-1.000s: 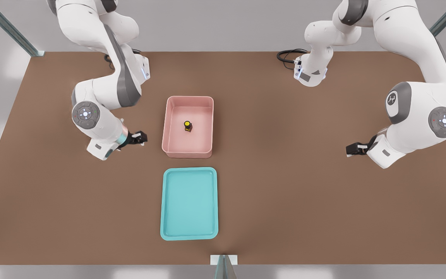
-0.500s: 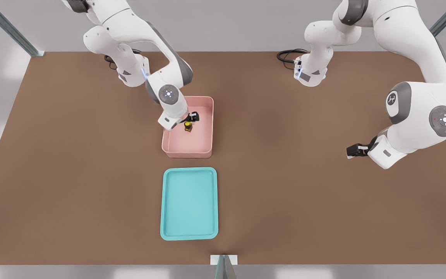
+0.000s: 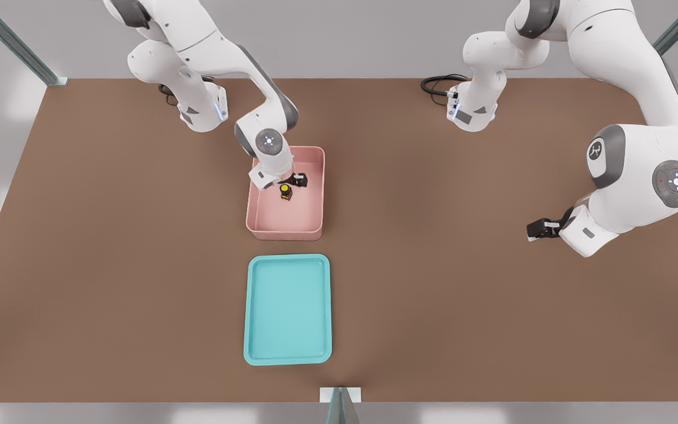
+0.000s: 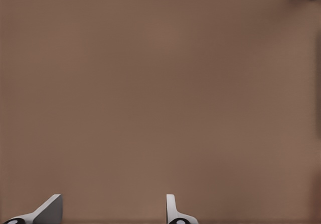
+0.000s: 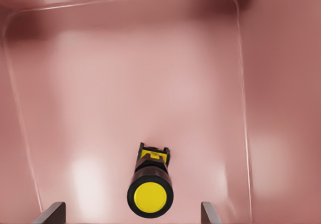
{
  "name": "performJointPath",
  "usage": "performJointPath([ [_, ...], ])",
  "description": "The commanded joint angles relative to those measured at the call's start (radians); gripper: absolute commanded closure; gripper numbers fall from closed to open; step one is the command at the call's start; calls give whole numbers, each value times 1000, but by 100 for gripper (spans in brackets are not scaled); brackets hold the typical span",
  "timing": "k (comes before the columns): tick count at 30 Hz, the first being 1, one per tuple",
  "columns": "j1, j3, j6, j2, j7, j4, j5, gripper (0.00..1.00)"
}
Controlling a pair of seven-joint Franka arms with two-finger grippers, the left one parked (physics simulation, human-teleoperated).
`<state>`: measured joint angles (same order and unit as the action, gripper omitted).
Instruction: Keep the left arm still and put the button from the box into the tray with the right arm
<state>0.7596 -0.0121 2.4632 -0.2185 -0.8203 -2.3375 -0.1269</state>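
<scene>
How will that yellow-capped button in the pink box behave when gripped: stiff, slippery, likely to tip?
The button looks rigid, so it should not deform. Standing on a short narrow base, it may tip if nudged off-centre. Its round cap could slip in a high grip. The pincer is open, hanging just above it inside the box.

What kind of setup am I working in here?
Likely a simulated tabletop workcell: a brown table, pink box holding the button, teal tray. The gripper, open, hangs over the button.

The box (image 5: 150,73) looks like smooth, glossy pink plastic with soft highlights. The button (image 5: 150,196) has a matt yellow cap. The gripper (image 3: 295,180), black, hangs above it, fingers spread.
</scene>
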Motion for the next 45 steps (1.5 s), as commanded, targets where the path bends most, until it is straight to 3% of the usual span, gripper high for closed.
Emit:
performJointPath([
  [1,1,1,66,-12,-220,-6,0,0],
  [12,-2,1,115,-33,-215,-51,3,1],
  [14,-2,1,115,-33,-217,-51,3,30],
  [16,-3,1,115,-33,-217,-51,3,45],
  [24,-3,1,117,-41,-217,-51,3,47],
  [29,-3,3,111,-38,-217,-49,3,59],
  [36,-10,14,-12,108,-227,-26,3,59],
  [42,-14,133,-325,134,-227,268,53,59],
  [45,-112,135,-431,31,-215,489,56,59],
])
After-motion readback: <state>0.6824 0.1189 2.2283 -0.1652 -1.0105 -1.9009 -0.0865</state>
